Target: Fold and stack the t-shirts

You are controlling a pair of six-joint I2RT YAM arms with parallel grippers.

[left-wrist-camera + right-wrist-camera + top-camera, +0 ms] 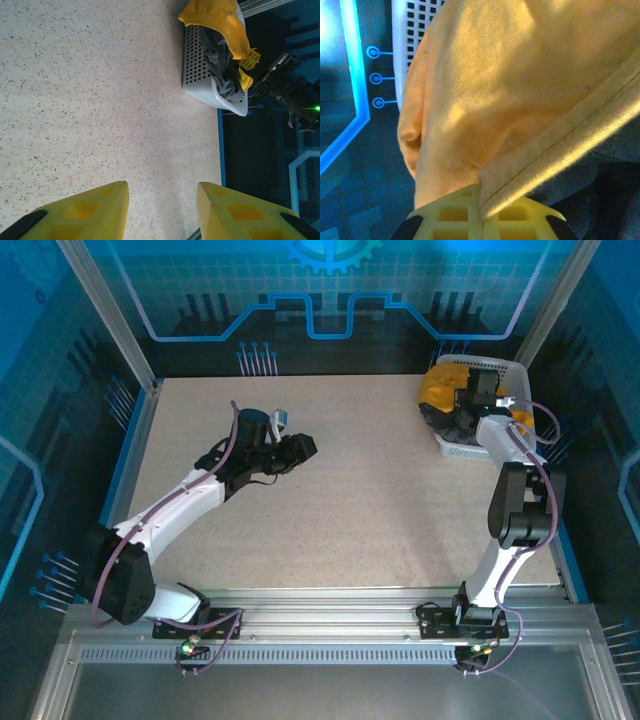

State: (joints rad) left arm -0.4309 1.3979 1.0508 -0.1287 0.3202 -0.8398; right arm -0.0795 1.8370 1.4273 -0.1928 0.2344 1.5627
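Observation:
The orange-yellow t-shirt (440, 385) lies bunched in the white lattice basket (462, 448) at the back right, with the charcoal grey t-shirt (222, 65) under and beside it. My right gripper (482, 200) is down in the basket, shut on a hemmed edge of the orange-yellow t-shirt (510, 90); dark grey cloth (615, 150) shows just past that hem. My left gripper (162, 200) hovers open over bare table left of centre, nothing between its yellow fingers (100, 210). The same gripper (300, 447) sits well left of the basket in the top view.
The speckled beige table (380, 500) stretches between the two arms. A blue rim (219, 150) marks its right edge, with dark enclosure wall beyond. The basket (197, 70) stands against the back right corner, close to the aluminium frame post (560, 300).

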